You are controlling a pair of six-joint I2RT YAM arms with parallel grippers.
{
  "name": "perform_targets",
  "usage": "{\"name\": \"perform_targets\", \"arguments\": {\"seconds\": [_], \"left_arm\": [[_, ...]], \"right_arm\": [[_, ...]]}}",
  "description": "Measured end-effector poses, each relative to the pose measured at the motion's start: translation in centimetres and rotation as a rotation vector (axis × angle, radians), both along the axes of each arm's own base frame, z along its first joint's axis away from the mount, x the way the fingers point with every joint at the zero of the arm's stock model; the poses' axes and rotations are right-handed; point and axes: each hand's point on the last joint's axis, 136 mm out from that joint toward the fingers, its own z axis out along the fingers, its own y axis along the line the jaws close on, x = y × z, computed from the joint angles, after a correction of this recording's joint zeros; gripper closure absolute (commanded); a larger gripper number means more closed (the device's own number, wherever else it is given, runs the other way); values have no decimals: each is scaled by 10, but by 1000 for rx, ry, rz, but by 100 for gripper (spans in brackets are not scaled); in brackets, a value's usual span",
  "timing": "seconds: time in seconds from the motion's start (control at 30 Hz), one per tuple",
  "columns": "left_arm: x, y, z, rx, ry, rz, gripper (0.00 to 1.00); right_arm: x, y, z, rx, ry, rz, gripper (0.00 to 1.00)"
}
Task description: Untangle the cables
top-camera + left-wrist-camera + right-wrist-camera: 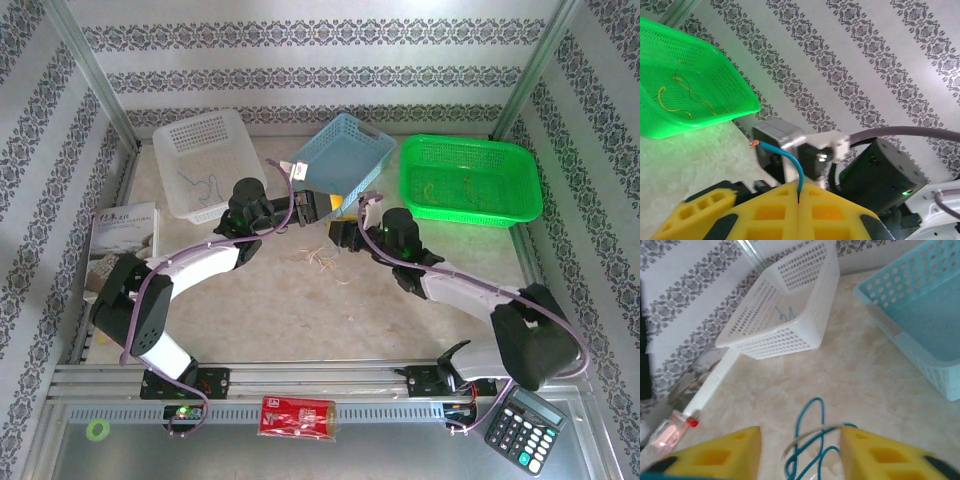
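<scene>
My left gripper [799, 192] is shut on a thin blue cable [795, 161], whose stripped copper end curls up to the left. In the top view that gripper [316, 207] hovers by the blue basket. My right gripper [800, 450] is open, its yellow fingers wide apart. Loops of blue cable [814, 416] and a pale wire [807, 436] hang between them, touching the right finger [875, 452]. From above, the right gripper [346, 233] sits close to the left one. Pale loose cables [325, 262] lie on the table below both.
A white basket [205, 150] with a blue wire stands back left. A tilted blue basket [345, 155] is in the middle, and a green basket [470, 178] holding yellowish wires is at the back right. A booklet [122, 235] lies left and a calculator [527, 428] front right.
</scene>
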Motion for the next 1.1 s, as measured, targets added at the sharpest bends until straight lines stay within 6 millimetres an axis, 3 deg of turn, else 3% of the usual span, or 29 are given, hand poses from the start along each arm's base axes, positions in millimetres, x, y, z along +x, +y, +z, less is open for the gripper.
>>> {"name": "perform_targets", "arguments": {"seconds": [0.23, 0.37, 0.5, 0.57, 0.73, 0.87, 1.1], "left_arm": [[-4, 3, 35, -42, -4, 21, 100], [-5, 8, 69, -64, -35, 46, 100], [-7, 12, 104, -79, -65, 68, 100], [-7, 13, 117, -83, -75, 73, 100], [-7, 14, 144, -87, -92, 76, 100], [-8, 15, 145, -77, -85, 82, 100], [-4, 15, 134, -45, -51, 96, 100]], "right_arm": [[21, -4, -20, 8, 11, -93, 91], [17, -12, -38, 8, 27, -124, 91], [8, -22, -68, -15, 84, -153, 90], [3, -26, -81, -26, 112, -164, 85], [-5, -32, -93, -16, 140, -176, 57], [-11, -35, -86, -3, 130, -174, 50], [-24, -42, -21, 80, -4, -161, 38]]}}
